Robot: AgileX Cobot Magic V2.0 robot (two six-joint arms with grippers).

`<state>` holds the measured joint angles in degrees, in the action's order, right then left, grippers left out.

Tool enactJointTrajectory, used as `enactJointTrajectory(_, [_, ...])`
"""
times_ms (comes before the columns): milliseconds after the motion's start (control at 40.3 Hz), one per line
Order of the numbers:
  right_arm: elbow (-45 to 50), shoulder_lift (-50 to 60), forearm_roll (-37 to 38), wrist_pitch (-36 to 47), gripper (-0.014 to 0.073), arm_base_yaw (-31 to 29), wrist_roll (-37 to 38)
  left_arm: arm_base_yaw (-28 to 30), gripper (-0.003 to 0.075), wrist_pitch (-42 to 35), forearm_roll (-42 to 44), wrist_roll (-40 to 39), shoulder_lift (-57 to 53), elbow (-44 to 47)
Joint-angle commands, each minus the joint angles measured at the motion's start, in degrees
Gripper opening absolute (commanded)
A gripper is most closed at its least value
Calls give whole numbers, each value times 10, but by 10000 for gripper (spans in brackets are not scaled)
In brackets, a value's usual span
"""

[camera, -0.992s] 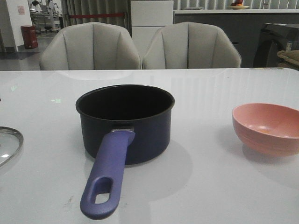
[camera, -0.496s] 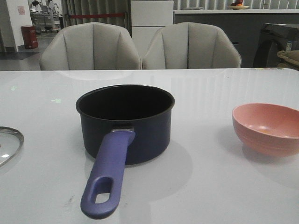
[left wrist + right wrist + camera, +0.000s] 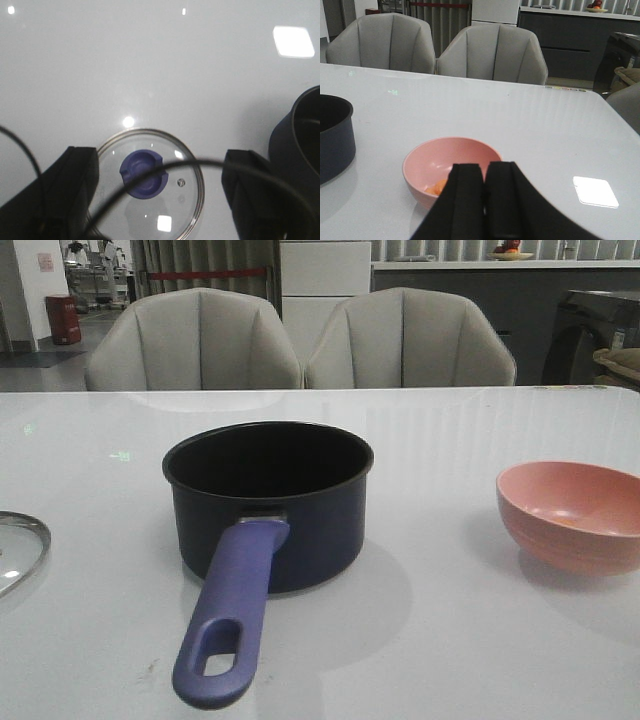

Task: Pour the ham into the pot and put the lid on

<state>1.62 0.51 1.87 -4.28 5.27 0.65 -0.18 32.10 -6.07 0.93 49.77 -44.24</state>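
Note:
The dark pot [image 3: 268, 505] stands mid-table, its purple-blue handle [image 3: 232, 615] pointing toward the front edge; its wall also shows in both wrist views [image 3: 300, 140] [image 3: 332, 140]. Orange-pink ham slices [image 3: 437, 187] lie inside the salmon-pink bowl [image 3: 572, 512] [image 3: 417, 177] at the right. The glass lid [image 3: 187, 195] with its purple-blue knob [image 3: 143, 173] lies flat at the far left [image 3: 18, 545]. My left gripper [image 3: 159, 170] hangs open above the lid, one finger on each side of it. My right gripper [image 3: 485, 167] is shut and empty, just short of the bowl. Neither gripper shows in the front view.
Two grey chairs [image 3: 195, 340] [image 3: 408, 338] stand behind the table's far edge. The white glossy tabletop [image 3: 470, 640] reflects ceiling lights. A thin black cable [image 3: 200, 162] arcs across the left wrist view.

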Motion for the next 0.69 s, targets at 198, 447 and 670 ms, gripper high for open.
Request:
enactJointTrajectory(198, [4,11,1,51,142,-3,-1,-68,533,-67,12,-1,-208,97])
enactJointTrajectory(447, [4,11,1,51,142,-3,-1,-78,533,-62,20,-1,-349,164])
enactJointTrajectory(670, [4,11,1,51,142,-3,-1,-84,533,-79,20,-1,-448,218])
